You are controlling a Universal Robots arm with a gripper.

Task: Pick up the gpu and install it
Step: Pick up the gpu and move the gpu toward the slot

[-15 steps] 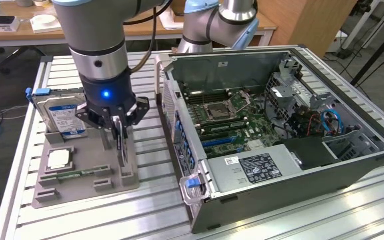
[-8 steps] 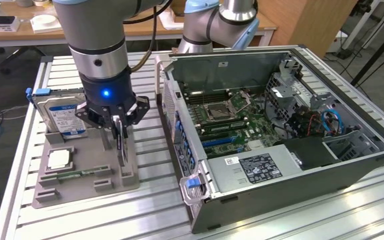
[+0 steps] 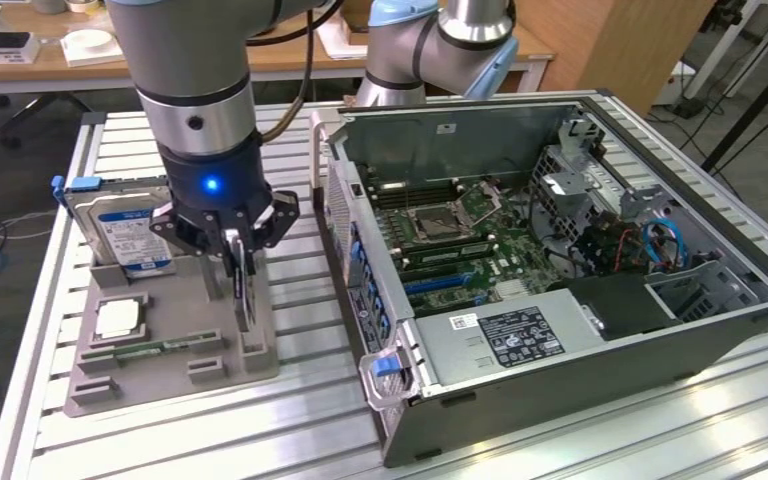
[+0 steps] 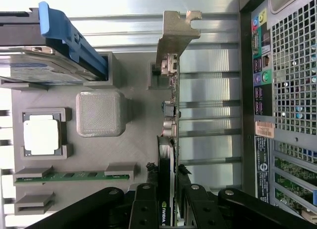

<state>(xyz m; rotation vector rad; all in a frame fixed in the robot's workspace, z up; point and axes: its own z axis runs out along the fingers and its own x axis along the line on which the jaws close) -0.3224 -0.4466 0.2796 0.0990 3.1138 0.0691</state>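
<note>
A black multi-link robot gripper (image 4: 167,206) is seen closed on the gpu (image 4: 171,107), a thin dark circuit card standing on edge, with the fingers (image 4: 143,204) pressed against its two flat faces. The grip is taken from directly above. The card's long axis is laid level and runs out from the jaws to a silver metal edge bracket (image 4: 176,35) at its far end. The card is located at a slot in a grey plastic parts fixture (image 3: 171,375); whether it is seated or lifted cannot be told. On the same fixture a boxy silver hard drive with a blue label (image 3: 124,235), a square silver processor chip (image 3: 117,318) and a narrow green memory stick (image 3: 164,348) are held. Further off, toward the exterior view's right, an open dark computer case (image 3: 598,330) is laid on its side. Its port panel runs parallel to the card, and the green motherboard (image 3: 451,240) is exposed.
</note>
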